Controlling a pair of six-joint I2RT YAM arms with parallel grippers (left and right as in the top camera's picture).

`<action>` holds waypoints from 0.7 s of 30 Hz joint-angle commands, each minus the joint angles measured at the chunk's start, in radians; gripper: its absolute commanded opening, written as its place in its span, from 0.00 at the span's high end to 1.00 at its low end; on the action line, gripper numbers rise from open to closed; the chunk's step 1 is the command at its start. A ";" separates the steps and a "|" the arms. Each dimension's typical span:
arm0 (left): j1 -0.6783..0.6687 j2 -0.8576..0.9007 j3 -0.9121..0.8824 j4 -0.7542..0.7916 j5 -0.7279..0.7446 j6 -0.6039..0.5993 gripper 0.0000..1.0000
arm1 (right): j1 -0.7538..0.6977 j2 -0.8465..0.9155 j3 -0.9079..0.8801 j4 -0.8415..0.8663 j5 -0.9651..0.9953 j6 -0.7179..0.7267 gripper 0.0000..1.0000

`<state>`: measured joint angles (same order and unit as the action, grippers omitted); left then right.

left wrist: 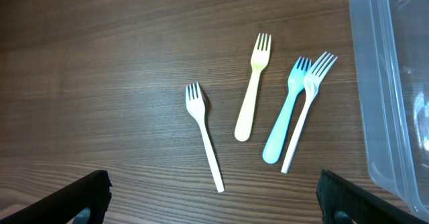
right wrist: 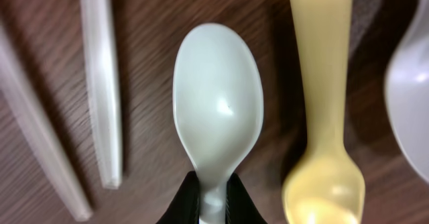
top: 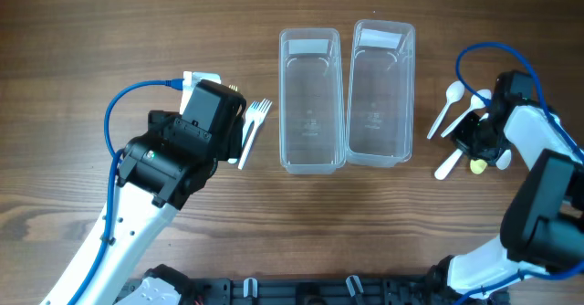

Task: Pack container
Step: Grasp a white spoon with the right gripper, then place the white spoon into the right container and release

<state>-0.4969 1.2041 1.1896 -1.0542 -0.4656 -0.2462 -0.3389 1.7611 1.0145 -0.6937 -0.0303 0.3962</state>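
Barely started tbh: both containers [top: 312,166] sit empty, forks [left wrist: 251,90] lie untouched under the wide-open, empty left fingers [left wrist: 80,194], and the right fingers [right wrist: 182,200] are pinched on the handle of a pale spoon [right wrist: 218,103].

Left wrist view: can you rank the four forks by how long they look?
Longest: white fork nearest the container. Then blue fork, yellow fork and lone white fork look about equal; I can't rank them.
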 commanded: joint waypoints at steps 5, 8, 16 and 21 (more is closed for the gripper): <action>0.005 -0.005 0.006 -0.002 0.012 -0.013 0.00 | 0.023 -0.441 0.007 0.006 -0.262 -0.004 0.96; 0.005 -0.005 0.006 -0.002 0.012 -0.013 0.00 | 0.082 -0.580 0.007 0.045 -0.325 -0.011 0.96; 0.005 -0.005 0.006 -0.002 0.012 -0.013 0.00 | 0.333 -0.605 0.006 0.147 -0.338 -0.089 0.96; 0.005 -0.005 0.006 -0.002 0.012 -0.013 0.00 | 0.451 -0.378 0.006 0.209 -0.225 -0.119 0.96</action>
<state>-0.4969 1.2041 1.1896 -1.0550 -0.4625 -0.2459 0.0654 1.2430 1.0172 -0.5148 -0.3279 0.3264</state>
